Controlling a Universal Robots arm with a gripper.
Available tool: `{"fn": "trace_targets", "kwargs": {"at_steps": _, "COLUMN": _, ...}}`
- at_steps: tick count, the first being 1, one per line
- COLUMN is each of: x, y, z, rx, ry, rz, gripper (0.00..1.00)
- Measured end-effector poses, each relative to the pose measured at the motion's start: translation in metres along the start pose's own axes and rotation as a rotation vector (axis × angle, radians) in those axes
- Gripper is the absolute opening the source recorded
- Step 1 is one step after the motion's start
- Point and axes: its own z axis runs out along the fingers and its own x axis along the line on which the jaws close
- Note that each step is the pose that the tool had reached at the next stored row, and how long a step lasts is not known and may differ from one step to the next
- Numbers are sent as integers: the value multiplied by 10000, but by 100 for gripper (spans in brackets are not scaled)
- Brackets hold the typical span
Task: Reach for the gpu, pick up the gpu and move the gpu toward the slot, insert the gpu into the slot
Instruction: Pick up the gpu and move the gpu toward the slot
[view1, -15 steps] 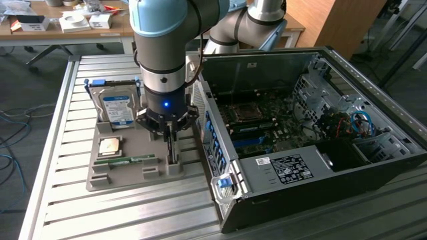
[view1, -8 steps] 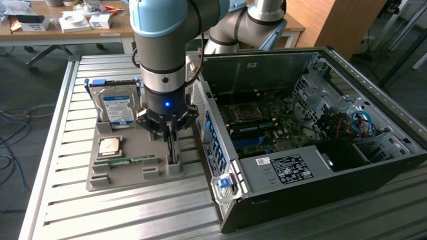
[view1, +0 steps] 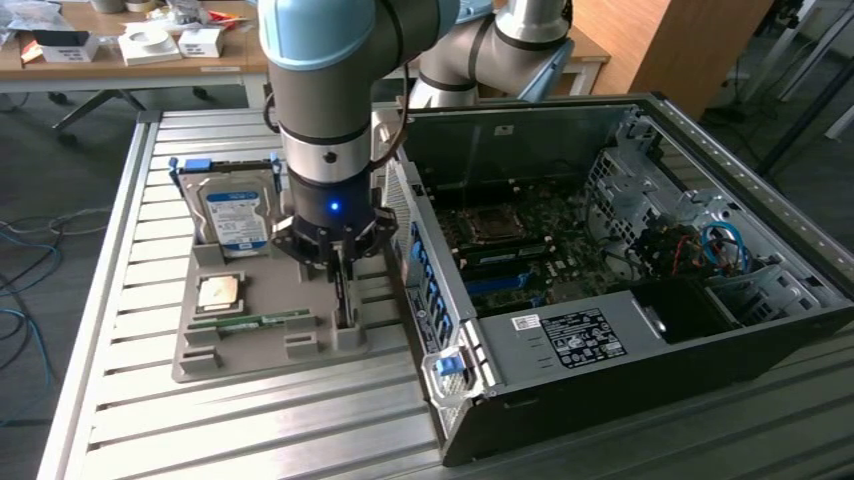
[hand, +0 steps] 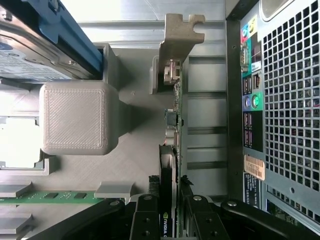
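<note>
We list the scene as follows.

- The tool (view1: 336, 262) (hand: 169, 186), on the Universal Robots arm (view1: 334, 70): lowered over the grey printed tray (view1: 254, 355), its fingers (hand: 147, 215) pressed against both faces of the gpu (view1: 344, 300) (hand: 175, 110), pinching it.
- The gpu: standing on edge in the tray's holder on the exterior view's right side of the tray, just beside the computer case (view1: 641, 330). Its pale end bracket (hand: 182, 30) is at the end away from the tool.
- The hard drive (view1: 234, 215) (hand: 30, 60), blue-labelled: upright at the tray's far end.
- The CPU (view1: 220, 293): flat in the tray, to the exterior view's left of the gpu.
- The green memory stick (view1: 254, 322) (hand: 50, 196): lying just nearer than the CPU.
- The case: open, with the green motherboard (view1: 534, 240) showing inside.
- The counter (view1: 200, 420), slatted metal: carries both the tray and the case.
</note>
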Motion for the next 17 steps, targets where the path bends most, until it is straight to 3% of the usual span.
{"fn": "trace_targets", "kwargs": {"at_steps": 17, "x": -7, "y": 17, "z": -331, "rx": -1, "ry": 0, "rz": 0, "gripper": 27}}
